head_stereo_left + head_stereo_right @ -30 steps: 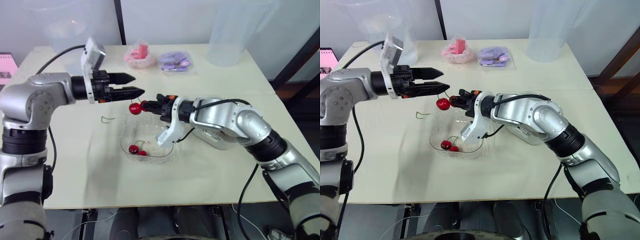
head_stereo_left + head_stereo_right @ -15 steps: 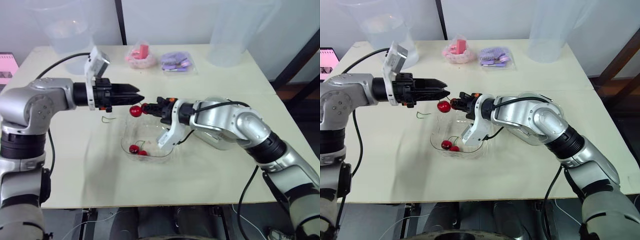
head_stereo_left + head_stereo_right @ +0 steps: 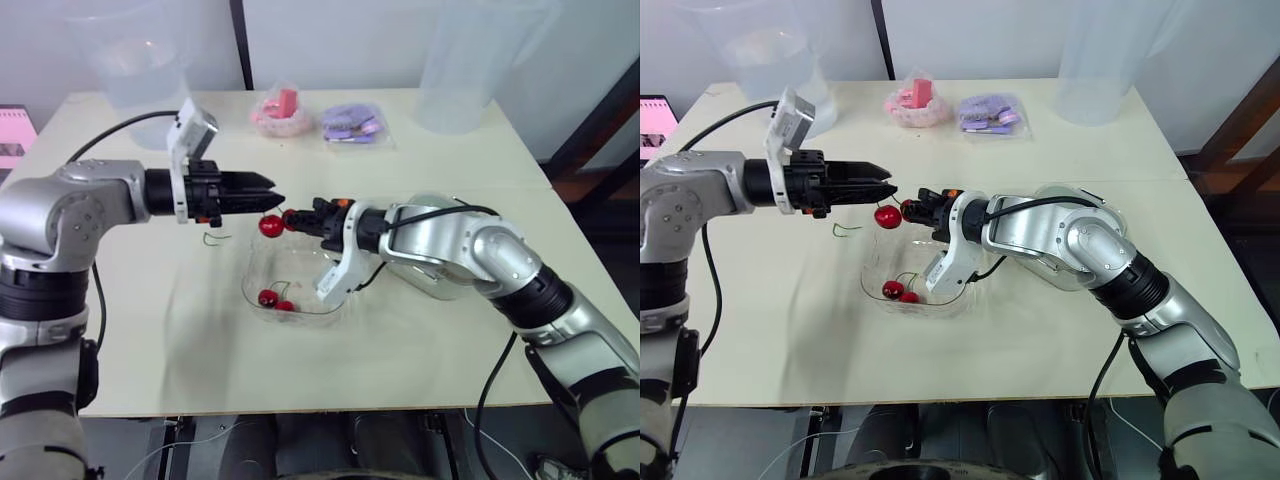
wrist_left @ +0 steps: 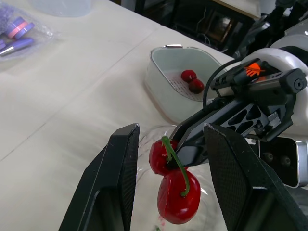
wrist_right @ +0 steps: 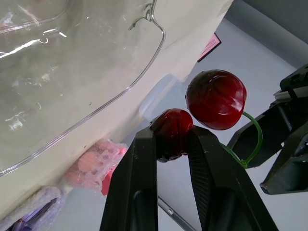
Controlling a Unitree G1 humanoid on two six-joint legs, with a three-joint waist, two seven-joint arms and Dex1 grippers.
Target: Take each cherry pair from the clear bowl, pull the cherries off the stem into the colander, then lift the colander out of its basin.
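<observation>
Currently: one cherry pair (image 3: 272, 299) lies in the near-left part of the clear bowl (image 3: 252, 262). The cherries are dark red and glossy, with thin green stems. The bowl is transparent with a rounded-square rim and sits mid-table (image 3: 450, 150).

Above the bowl's far edge, the held cherry pair (image 3: 270, 225) is in the air between both grippers.
- The right gripper (image 3: 296, 216) comes in from the right, fingers narrow and clamped on the darker cherry (image 5: 172, 132).
- The free cherry (image 5: 216, 98) hangs just left of it. It is brighter red and joined to the other by a curved green stem (image 4: 175, 161).
- The left gripper (image 3: 275, 192) reaches in from the left, fingers apart, tips either side of the pair. Can't tell if they touch the stem.

A bare stem (image 3: 213, 238) lies on the table just left of the bowl. The colander (image 4: 166, 86) is right of the bowl, behind the right arm. It is white and perforated, with two cherries (image 4: 192, 81) inside.

There is an orange mark (image 4: 252, 69) on the right gripper's body, with no letters readable. On the far side are a pink packet (image 3: 280, 112), a purple packet (image 3: 352, 122), the left clear tub (image 3: 130, 60) and the right clear tub (image 3: 470, 60). Any print there is too small to read.
</observation>
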